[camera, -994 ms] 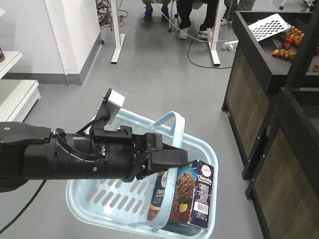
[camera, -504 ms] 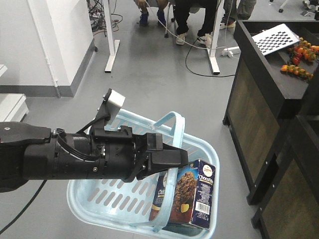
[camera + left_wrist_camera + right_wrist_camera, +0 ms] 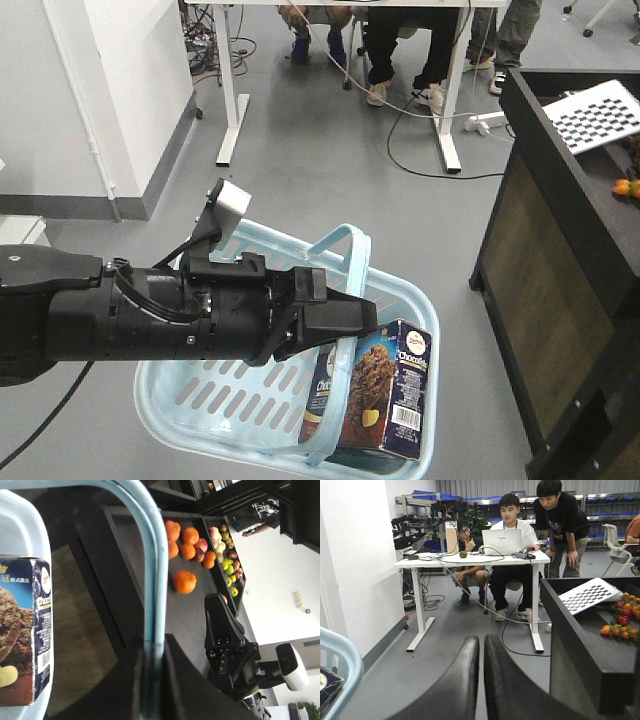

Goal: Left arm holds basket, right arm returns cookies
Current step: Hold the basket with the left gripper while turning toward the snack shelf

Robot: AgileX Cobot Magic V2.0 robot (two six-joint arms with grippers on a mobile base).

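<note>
Basket (image 3: 232, 402) of light blue slotted plastic, hoop handle (image 3: 347, 246) pinched by black left gripper (image 3: 350, 322).
Navy-and-brown cardboard cookie box (image 3: 386, 396) stands upright inside it; black right gripper (image 3: 482, 649) is pressed together, empty.

One basket (image 3: 408, 296), one laptop (image 3: 502, 541), one checkerboard (image 3: 590, 596), at least four people (image 3: 507, 510).

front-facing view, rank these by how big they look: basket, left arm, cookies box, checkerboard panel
1. left arm and basket: about alike; the arm is nearer the camera, so unranked
2. cookies box
3. checkerboard panel
</note>
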